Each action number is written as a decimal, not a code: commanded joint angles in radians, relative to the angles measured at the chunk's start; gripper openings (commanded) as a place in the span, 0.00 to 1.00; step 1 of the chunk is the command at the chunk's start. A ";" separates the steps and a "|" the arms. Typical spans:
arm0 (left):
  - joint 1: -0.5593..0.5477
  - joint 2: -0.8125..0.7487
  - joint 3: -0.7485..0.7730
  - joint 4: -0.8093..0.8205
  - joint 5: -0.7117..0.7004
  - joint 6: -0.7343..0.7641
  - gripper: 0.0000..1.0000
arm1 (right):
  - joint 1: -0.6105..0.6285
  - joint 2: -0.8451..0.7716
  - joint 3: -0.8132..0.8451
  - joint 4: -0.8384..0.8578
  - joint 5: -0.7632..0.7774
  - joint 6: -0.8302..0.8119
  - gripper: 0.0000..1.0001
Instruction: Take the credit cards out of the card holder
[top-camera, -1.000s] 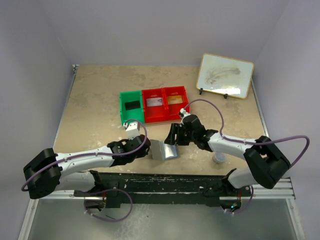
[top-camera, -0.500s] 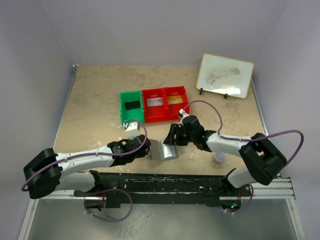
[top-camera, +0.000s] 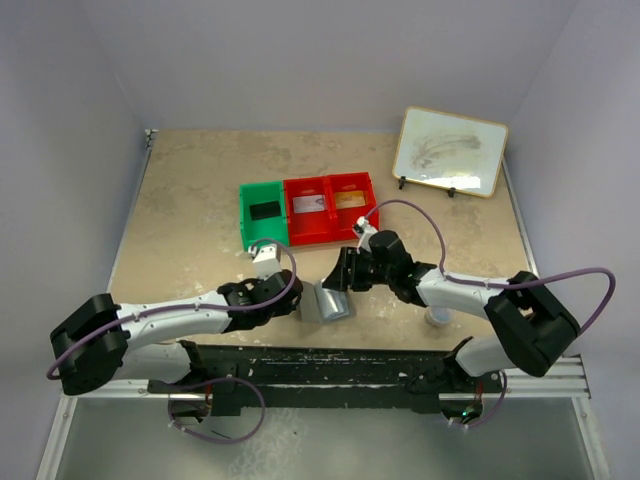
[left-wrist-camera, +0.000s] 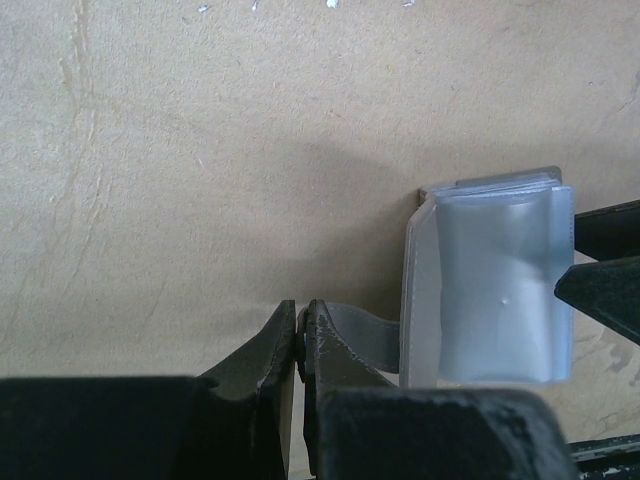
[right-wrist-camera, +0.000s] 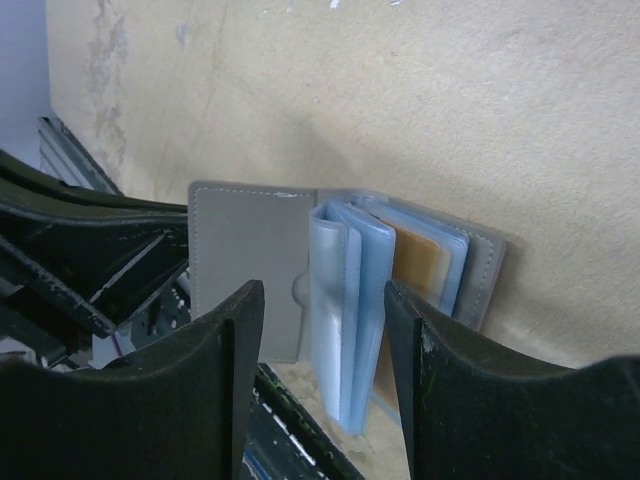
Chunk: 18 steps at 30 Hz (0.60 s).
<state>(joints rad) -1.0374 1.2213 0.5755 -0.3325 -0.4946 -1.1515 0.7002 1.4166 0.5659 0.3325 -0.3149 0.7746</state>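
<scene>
Near the front edge of the bench (top-camera: 190, 200), between the two arms, the holder (top-camera: 325, 300) is open. My left hand (left-wrist-camera: 300, 318) is fully closed and pinches the thin grey flap (left-wrist-camera: 352, 338) of the holder. My right hand (right-wrist-camera: 322, 295) is about half open and holds nothing. Its fingers (right-wrist-camera: 232, 370) stand on both sides of the clear sleeves (right-wrist-camera: 345, 280), and as far as I can see they do not touch them. One gold card (right-wrist-camera: 425, 258) shows inside a back sleeve. I cannot tell how many more cards are in there.

I judge that the step now is to turn the clear sleeves over to the left with the right hand, to lay bare the card behind. Several things can go wrong from here.
- If the fingers close on the whole pack of sleeves, I will pull the holder and not a card, and the thin flap can slip out of the left hand.
- The plastic looks smooth and soft, so the fingers can slide off it or bend a sleeve.
- The gold card sits deep in its pocket and gives little edge to take.
- The two hands are near each other, so a careless move can make them collide.
</scene>
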 joint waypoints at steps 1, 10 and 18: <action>-0.004 0.004 0.024 0.032 -0.011 -0.008 0.00 | 0.011 -0.016 0.018 0.081 -0.108 -0.012 0.53; -0.003 0.021 0.021 0.044 -0.018 -0.014 0.00 | 0.044 0.049 0.045 0.201 -0.231 0.015 0.54; -0.003 0.010 0.004 0.030 -0.033 -0.023 0.00 | 0.093 0.149 0.092 0.208 -0.230 0.015 0.54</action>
<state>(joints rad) -1.0374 1.2400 0.5758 -0.3233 -0.4969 -1.1522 0.7696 1.5391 0.6071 0.4999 -0.5171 0.7856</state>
